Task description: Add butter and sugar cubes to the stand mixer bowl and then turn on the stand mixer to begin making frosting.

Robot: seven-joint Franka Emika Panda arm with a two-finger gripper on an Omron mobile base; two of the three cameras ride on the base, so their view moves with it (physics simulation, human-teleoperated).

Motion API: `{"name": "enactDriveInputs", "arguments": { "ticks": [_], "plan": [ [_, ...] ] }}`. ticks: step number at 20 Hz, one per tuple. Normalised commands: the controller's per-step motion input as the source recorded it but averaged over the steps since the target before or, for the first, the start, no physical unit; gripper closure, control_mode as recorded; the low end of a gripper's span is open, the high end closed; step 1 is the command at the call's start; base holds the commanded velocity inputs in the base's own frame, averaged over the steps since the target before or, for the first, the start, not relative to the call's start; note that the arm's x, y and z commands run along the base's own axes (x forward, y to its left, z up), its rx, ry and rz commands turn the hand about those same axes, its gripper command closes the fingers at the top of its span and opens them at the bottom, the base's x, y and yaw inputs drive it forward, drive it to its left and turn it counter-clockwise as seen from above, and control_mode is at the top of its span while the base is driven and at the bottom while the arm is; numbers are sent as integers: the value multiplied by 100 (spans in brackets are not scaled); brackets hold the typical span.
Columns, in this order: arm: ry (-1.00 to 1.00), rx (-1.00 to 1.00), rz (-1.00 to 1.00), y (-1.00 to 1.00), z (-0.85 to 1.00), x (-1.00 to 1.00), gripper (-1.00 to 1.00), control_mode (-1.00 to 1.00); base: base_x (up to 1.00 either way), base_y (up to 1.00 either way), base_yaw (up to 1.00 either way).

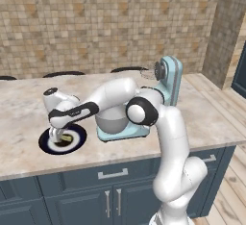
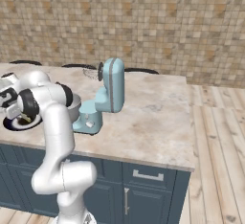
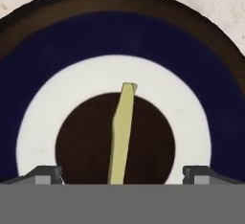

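a stone kitchen counter (image 1: 29, 152) over dark blue cabinets (image 1: 72, 195), with a tiled wall behind. at the left, a dark blue plate (image 1: 79, 140) with a white ring lies flat on the counter. the gripper (image 1: 57, 135) hangs low over the plate, its 2 fingers spread wide apart and holding nothing. from the hand's own camera, a thin pale yellow-green stick of butter (image 3: 122, 132) lies across the plate's dark centre, between the 2 fingertips (image 3: 45, 174). to the right of the plate, a grey metal bowl (image 1: 111, 121) sits on the base of a light blue mixer (image 1: 168, 77), partly hidden by the arm. the mixer's head is tilted up, whisk (image 1: 146, 71) raised.
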Motion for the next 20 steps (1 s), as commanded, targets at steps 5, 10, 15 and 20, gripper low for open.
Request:
{"name": "enactDriveInputs", "arguments": {
  "ticks": [5,10,15,20],
  "plan": [
    [0,0,-5,3,-22,5,-100,-100,0,0,0],
    [0,-1,-5,0,-28,0,-100,-100,0,0,0],
    [0,0,-5,0,-25,0,100,-100,0,0,0],
    [0,0,-5,0,-8,0,100,-100,0,0,0]
  ]
}}
